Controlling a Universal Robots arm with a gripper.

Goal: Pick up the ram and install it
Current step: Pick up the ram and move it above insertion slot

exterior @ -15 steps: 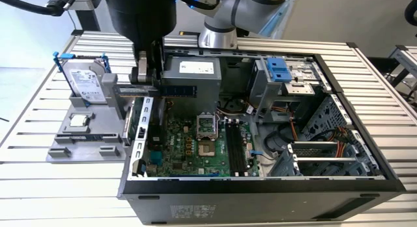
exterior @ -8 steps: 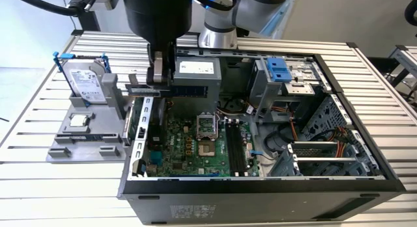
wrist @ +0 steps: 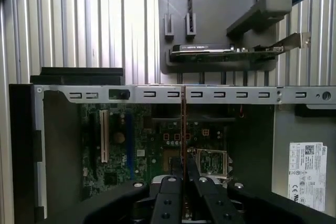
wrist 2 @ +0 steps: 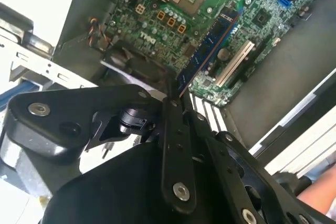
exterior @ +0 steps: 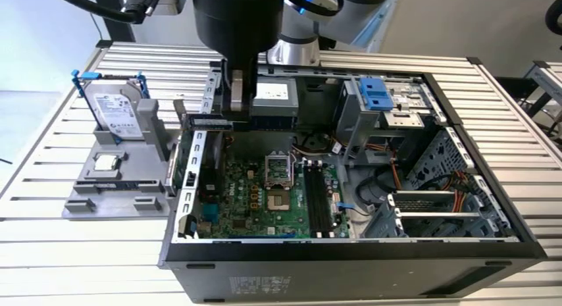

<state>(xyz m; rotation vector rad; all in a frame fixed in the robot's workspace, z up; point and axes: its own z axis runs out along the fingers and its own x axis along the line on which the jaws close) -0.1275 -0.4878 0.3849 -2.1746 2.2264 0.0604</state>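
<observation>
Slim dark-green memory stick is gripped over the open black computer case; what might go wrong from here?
1. The gripper holds the slim dark-green ram close to the case's slotted grey metal rail; lowering here may catch that edge.
2. The long black memory slots lie right beside the open square processor socket; a sideways error might strike the socket.

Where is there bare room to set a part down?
Bare: slatted metal table camera-side of the grey parts holder, and its strip past the open black computer case on the exterior view's right. Crowded: the holder, and the case interior, over which the gripper holds the dark-green ram stick.
</observation>
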